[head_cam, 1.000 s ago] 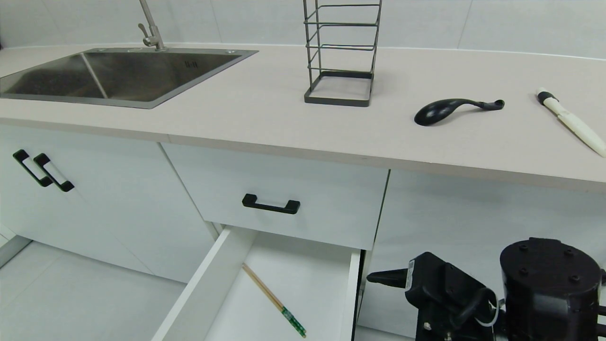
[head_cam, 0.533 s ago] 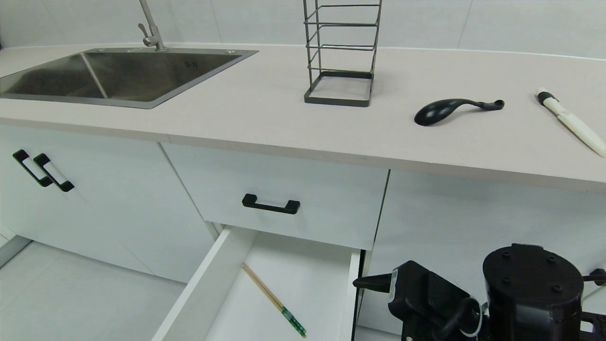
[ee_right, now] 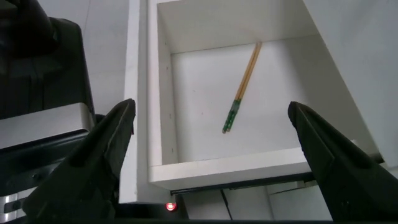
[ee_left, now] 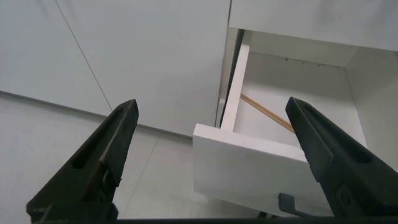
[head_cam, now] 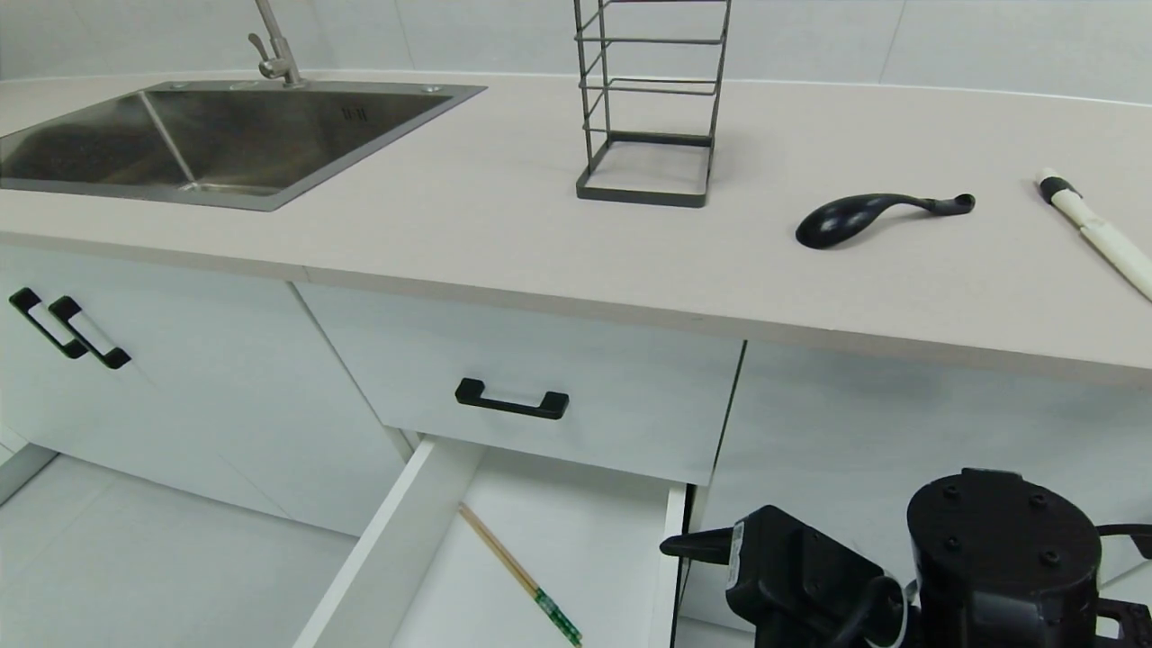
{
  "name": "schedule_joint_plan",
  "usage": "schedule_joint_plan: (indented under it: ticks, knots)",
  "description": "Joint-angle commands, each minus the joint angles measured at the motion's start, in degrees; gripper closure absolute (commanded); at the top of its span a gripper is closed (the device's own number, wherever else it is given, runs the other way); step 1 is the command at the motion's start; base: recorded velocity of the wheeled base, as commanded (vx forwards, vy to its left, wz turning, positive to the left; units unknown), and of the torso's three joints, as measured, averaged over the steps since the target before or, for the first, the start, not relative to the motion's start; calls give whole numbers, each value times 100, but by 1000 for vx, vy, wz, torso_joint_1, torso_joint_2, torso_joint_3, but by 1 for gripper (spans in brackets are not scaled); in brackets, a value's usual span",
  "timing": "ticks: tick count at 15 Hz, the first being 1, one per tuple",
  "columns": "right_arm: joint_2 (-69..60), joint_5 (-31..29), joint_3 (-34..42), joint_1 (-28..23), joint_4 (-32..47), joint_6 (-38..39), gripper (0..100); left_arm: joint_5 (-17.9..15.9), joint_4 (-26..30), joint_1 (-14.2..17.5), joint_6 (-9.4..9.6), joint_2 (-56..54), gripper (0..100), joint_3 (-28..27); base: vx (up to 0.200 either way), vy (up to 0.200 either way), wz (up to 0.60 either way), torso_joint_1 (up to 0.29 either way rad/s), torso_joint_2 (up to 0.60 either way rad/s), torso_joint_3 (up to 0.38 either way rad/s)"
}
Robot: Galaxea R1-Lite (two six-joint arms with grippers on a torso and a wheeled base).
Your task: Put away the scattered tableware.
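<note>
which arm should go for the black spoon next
Right, probably. The black spoon lies on the counter toward the robot's right, above where the right arm shows. The right end effector is open and empty over the drawer. The left end effector, also open, sits farther left.

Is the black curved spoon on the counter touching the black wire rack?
Apart. The head view shows a bare stretch of beige counter between the black curved spoon and the black wire rack.
</note>
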Motion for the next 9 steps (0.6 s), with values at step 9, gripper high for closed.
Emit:
schedule_joint_plan:
  ticks: [9]
  knots:
    - [-36, 13, -346, 78, 571, -4, 0, 1, -7, -3, -4, 0, 0, 0, 0, 0, 0, 197, -525, -229]
